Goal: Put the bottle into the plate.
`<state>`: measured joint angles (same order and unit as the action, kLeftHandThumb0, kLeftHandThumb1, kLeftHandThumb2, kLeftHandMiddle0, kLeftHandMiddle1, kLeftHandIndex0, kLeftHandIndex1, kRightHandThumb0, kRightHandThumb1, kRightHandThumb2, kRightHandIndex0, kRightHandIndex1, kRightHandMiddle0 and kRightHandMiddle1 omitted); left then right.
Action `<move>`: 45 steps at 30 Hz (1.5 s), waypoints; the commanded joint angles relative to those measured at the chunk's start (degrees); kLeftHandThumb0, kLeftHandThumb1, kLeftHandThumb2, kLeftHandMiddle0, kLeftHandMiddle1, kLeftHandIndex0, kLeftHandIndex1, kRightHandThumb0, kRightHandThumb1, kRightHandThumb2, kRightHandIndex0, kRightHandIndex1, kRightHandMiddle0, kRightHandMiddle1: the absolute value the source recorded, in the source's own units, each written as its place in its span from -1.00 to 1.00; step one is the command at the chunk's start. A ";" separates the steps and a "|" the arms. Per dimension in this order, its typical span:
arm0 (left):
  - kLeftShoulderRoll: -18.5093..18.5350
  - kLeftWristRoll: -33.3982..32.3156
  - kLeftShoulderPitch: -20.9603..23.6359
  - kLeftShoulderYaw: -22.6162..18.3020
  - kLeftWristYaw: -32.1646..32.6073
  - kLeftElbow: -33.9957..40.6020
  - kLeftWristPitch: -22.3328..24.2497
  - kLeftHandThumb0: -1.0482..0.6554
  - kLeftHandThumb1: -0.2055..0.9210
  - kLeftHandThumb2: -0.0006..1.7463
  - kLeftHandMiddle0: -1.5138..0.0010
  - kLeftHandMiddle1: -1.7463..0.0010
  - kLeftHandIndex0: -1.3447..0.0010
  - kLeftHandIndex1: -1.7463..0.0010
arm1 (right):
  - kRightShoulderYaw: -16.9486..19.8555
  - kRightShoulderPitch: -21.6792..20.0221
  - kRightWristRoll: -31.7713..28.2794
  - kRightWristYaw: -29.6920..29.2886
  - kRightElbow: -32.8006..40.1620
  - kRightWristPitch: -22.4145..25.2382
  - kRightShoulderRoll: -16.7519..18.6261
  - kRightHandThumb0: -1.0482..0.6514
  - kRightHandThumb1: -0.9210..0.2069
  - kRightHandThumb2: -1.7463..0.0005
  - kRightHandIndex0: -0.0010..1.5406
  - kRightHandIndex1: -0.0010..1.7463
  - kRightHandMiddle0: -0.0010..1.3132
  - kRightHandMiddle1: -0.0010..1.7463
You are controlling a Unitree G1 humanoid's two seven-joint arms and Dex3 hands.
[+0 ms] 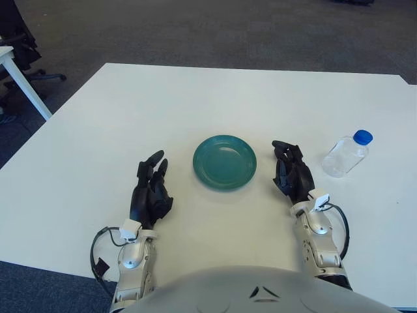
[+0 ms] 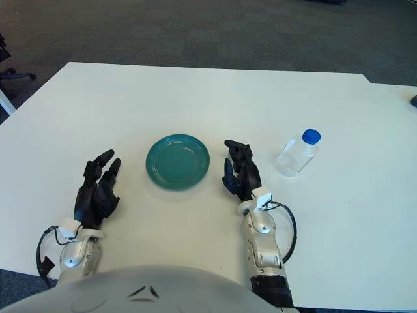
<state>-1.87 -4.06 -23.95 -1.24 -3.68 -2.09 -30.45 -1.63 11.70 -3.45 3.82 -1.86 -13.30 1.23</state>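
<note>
Clear plastic bottle (image 1: 346, 155), blue cap, looks empty so probably light, slick and squashy, stands toward table's (image 1: 195, 98) right edge beyond right hand (image 1: 291, 175), best gripped mid-body; plate (image 1: 224, 162) sits between right hand and left hand (image 1: 151, 191), fingers on both relaxed, empty.

— Underfoot? Dark grey carpet (image 1: 215, 29), faintly mottled, running past every edge of the white table (image 1: 195, 98).

— And that table? Broad, matte, evenly lit, with only soft shadows; far edge straight, near left corner cut by the view.

— Other furniture? At far left, a second white table (image 1: 19, 78) with a slanted leg, and beside it the black wheeled base of an office chair (image 1: 36, 73). At far right, a seam suggesting another tabletop (image 1: 410, 88) butted close.

— Walls, windows? Out of view.
</note>
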 commanded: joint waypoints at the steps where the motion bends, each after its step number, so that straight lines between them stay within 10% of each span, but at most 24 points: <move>1: 0.41 -0.03 -0.77 -0.22 -0.33 -2.32 1.48 -0.76 1.00 0.09 0.54 1.00 1.00 -0.01 | -0.12 0.62 -0.12 -0.16 -1.29 2.13 0.42 -0.33 -1.00 0.26 -0.32 -0.71 -0.94 0.19; 45: 0.36 0.20 1.76 -0.86 0.06 -6.76 0.45 -0.76 1.00 0.09 0.54 0.99 1.00 0.00 | 4.59 -9.17 -1.78 -1.44 15.17 6.56 -2.97 -0.44 -0.98 0.31 -0.30 -0.71 -0.81 0.06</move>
<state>-1.56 -4.06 -21.03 -1.96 -3.68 -5.46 -31.88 0.72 5.43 -3.93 2.61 10.75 -8.53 -0.12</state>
